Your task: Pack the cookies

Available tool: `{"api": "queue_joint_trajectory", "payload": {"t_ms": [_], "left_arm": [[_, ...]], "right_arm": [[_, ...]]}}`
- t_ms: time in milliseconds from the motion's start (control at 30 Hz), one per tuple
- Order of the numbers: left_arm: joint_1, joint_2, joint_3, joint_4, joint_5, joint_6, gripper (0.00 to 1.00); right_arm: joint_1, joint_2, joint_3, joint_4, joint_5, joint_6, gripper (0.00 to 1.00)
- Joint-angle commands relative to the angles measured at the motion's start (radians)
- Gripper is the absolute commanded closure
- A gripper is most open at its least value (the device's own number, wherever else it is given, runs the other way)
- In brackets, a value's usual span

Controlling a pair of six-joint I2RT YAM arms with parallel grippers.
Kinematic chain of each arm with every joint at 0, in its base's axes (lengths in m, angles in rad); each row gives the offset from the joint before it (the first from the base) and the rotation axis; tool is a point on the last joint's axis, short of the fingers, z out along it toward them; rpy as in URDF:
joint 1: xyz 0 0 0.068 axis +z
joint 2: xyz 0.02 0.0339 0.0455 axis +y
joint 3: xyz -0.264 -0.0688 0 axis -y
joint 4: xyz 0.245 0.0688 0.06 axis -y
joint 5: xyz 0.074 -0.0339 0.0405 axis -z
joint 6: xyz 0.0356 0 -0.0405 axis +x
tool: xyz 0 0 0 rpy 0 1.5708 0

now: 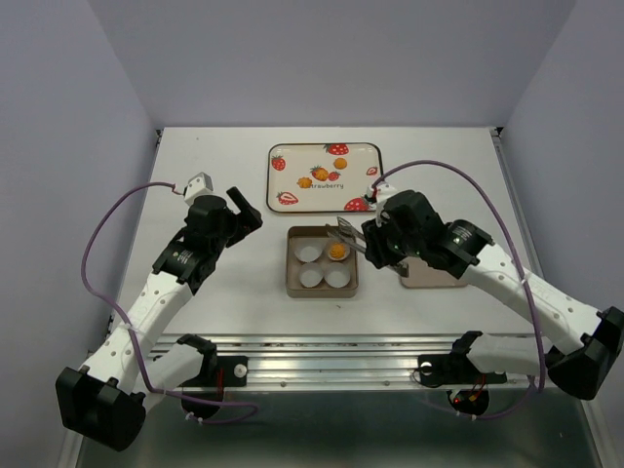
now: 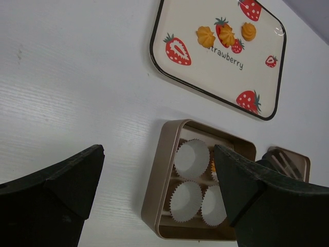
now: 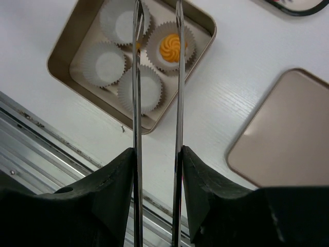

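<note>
One orange-yellow cookie (image 1: 337,252) (image 3: 171,47) lies in the far right paper cup of the square metal tin (image 1: 292,283) (image 3: 61,51). Three more cookies (image 1: 305,181) (image 2: 205,36) rest on the strawberry-print tray (image 1: 276,180). My right gripper (image 1: 375,244) (image 3: 157,152) is shut on metal tongs (image 1: 346,232) (image 3: 135,77). Their arms stand apart above the tin with nothing between the tips. To the left of the tin my left gripper (image 1: 244,207) (image 2: 158,152) hovers open and empty over the table.
Three white paper cups (image 2: 191,158) in the tin hold nothing. The tin's lid (image 1: 434,276) (image 3: 288,139) lies flat to the right of the tin, under my right arm. A metal rail (image 1: 322,346) runs along the table's near edge.
</note>
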Motion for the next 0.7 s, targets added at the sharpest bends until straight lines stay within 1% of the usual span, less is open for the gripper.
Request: {"api": "queue_joint_trajectory", "payload": {"t_ms": [0,167,233,333,367,500,567,667], "left_arm": [[-0.003,-0.006,0.017,0.017,-0.024,0.002,0.01],[-0.004,0.023,0.035,0.029,-0.031,0.002,0.01],[-0.003,0.038,0.04,0.042,-0.039,0.002,0.01],[-0.003,0.066,0.05,0.057,-0.045,0.002,0.01],[-0.004,0.083,0.055,0.063,-0.05,0.002,0.01],[-0.003,0.121,0.067,0.08,-0.059,-0.001,0.01],[-0.001,0.144,0.08,0.091,-0.065,0.002,0.01],[-0.001,0.17,0.096,0.094,-0.078,0.006,0.01]], "right_arm": [[0.008,-0.031,0.074,0.072,0.082,0.02,0.54],[0.008,0.068,0.141,0.101,0.255,0.024,0.53],[-0.009,0.131,0.191,0.128,0.289,0.02,0.52],[-0.064,0.197,0.22,0.222,0.226,0.0,0.52],[-0.08,0.22,0.227,0.249,0.176,-0.019,0.52],[-0.145,0.337,0.296,0.268,0.143,-0.046,0.51],[-0.197,0.389,0.319,0.292,0.085,-0.057,0.51],[-0.239,0.462,0.352,0.319,0.061,-0.068,0.51]]}}
